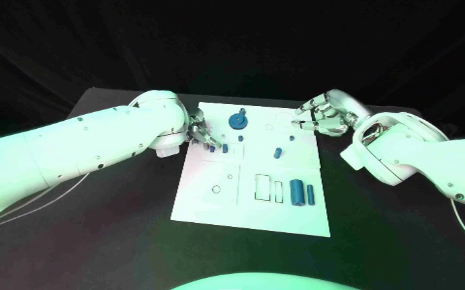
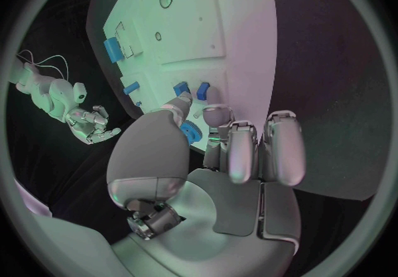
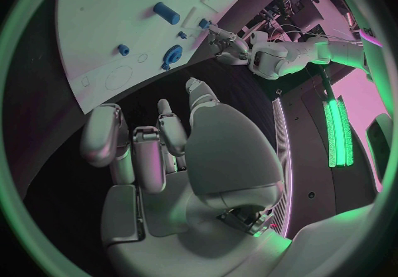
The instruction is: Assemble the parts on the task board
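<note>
White task board (image 1: 208, 199) lies mid black surface (image 1: 107, 236), no legible writing. Left robot hand (image 1: 201, 135) fingertips hover above small blue parts (image 1: 218, 148) at board's left edge; grip unclear. Right robot hand (image 1: 320, 119) curled, empty, off far-right corner. Dark backdrop.

The room is dim and black around the board (image 1: 250, 199), which stands out as the brightest thing, lit from above in pale green with a pink tinge. The left arm (image 1: 87, 146) glares green-white. Both wrist views bend the board's edges, darken at the rim, and blur the nearby hand (image 2: 249, 151).
</note>
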Controlling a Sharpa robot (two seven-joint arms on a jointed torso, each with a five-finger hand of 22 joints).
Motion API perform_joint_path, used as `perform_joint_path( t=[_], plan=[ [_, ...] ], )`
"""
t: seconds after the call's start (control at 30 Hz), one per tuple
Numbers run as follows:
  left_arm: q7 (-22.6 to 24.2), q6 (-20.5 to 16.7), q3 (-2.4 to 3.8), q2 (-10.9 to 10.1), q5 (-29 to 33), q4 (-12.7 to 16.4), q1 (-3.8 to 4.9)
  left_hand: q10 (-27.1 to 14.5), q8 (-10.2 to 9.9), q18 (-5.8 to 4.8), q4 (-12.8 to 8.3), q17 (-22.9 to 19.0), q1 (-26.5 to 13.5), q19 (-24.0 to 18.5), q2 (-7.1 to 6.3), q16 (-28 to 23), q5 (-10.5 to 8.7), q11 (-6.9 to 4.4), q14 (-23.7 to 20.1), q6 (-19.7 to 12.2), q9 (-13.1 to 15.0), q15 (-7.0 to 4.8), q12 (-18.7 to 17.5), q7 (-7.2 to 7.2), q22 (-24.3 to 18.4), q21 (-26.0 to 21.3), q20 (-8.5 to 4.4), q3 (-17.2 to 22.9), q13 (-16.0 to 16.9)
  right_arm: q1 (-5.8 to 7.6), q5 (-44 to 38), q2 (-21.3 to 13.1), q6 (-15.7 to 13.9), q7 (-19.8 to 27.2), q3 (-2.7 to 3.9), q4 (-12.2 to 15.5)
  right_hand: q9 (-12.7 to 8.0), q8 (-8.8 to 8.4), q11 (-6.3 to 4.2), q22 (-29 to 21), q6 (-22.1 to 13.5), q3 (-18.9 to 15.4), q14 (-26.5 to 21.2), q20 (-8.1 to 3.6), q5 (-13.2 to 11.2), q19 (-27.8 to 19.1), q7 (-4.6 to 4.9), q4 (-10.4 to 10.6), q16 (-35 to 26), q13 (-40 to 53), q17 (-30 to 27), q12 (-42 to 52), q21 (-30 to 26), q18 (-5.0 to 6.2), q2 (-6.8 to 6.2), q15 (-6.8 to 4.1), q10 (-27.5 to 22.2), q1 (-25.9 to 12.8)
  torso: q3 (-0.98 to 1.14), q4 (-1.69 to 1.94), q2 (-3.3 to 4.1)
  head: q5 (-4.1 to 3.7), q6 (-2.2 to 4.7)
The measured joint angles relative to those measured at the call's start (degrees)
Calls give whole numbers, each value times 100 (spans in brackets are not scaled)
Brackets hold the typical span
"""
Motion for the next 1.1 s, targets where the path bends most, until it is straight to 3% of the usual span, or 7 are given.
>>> perform_joint_path(
  t=[0.27, 0.47, 0.53, 0.6, 0.7, 0.77, 1.1],
  plan=[
    [206, -644, 96, -192, 120, 172, 11, -731, -205, 14, 335, -1, 203, -433, 46, -137, 0, 175, -1, -483, -23, 89, -797, 229, -975, -662, 22, -660, -801, 0, 0, -1, -13, 4, 0, -14, -5, 0, 17, -57, 0, -16, 0, 0, 0, -41, 0, 16, -43, -33, 0, -22, -67, 0, 0, 0, -25, 0, 1, 3, -3, -19, 27],
    [805, -1422, 93, -218, 267, 191, 12, -1776, -488, 520, 345, -79, 897, -1715, 74, -988, 11, 539, -147, -1197, -255, 426, -1312, 610, -3516, -2675, 287, -1013, -1236, 0, 0, -19, -23, 6, 0, -18, -13, 0, 20, -183, 0, -24, 0, 1, 0, -132, 0, 26, -134, -170, 0, -180, -250, 89, 0, 0, -201, 0, 2, 8, -3, -61, 55],
    [1065, -1634, 46, -176, 283, 188, 12, -2308, -621, 538, 218, -322, 1411, -2022, 97, -1372, 11, 685, -425, -1399, -435, 562, -1650, 761, -4053, -3310, 425, -934, -1481, -1, 0, -21, -26, 8, 0, -20, -13, 29, 19, -269, 0, -22, 0, 8, 0, -213, 0, 56, -195, -344, 0, -352, -366, 89, 0, 0, -354, 0, 2, 11, -3, -74, 65],
    [1381, -1835, 5, -101, 274, 182, -8, -2530, -731, 539, 70, -426, 1856, -2039, 110, -1519, 11, 750, -554, -1455, -621, 628, -1909, 818, -4282, -3612, 487, -830, -1735, -4, 1, -21, -27, 12, 0, -23, -19, 45, 19, -364, 0, -22, 0, 11, 0, -259, 0, 56, -262, -557, -1, -563, -498, 89, 0, 0, -526, 0, -2, 12, -3, -84, 73],
    [1818, -2037, -35, 11, 166, 171, -70, -2574, -885, 538, -145, -1731, 2406, -1923, 97, -3092, 11, 755, -1332, -1403, -905, 602, -2239, 779, -4450, -3819, 506, -575, -2122, -8, 3, -19, -29, 20, 0, -27, -21, 45, 17, -464, -1, -7, 0, -11, 23, -299, 0, 71, -310, -796, -1, -798, -633, 148, 0, 0, -683, 0, -5, 8, -3, -91, 80],
    [2042, -2111, -69, 74, 28, 146, -104, -2510, -994, 538, -194, -2070, 2573, -1850, 5, -3414, 11, 716, -1385, -1276, -1099, 586, -2421, 742, -4516, -3895, 468, -446, -2366, -13, 4, -18, -29, 27, 0, -28, -21, 45, 6, -483, -2, -7, 0, 1, 23, -310, 0, 71, -327, -853, 1, -837, -647, 178, 0, 0, -707, 0, -5, 4, -2, -94, 84],
    [2670, -2180, -186, 410, -1177, -148, -232, -2320, -1338, 539, -232, -2262, 2714, -1564, -136, -3159, 10, 687, -1040, -872, -1755, 545, -2861, 649, -4647, -4048, 419, -254, -3114, -28, 45, 1, -28, 79, -1, -32, -43, 46, -10, -832, -94, -6, 0, -1, 23, -537, -4, 125, -595, -1561, -152, -1522, -1159, 194, 20, 0, -1215, 87, -2, -1, 5, -125, 141]
  ],
)
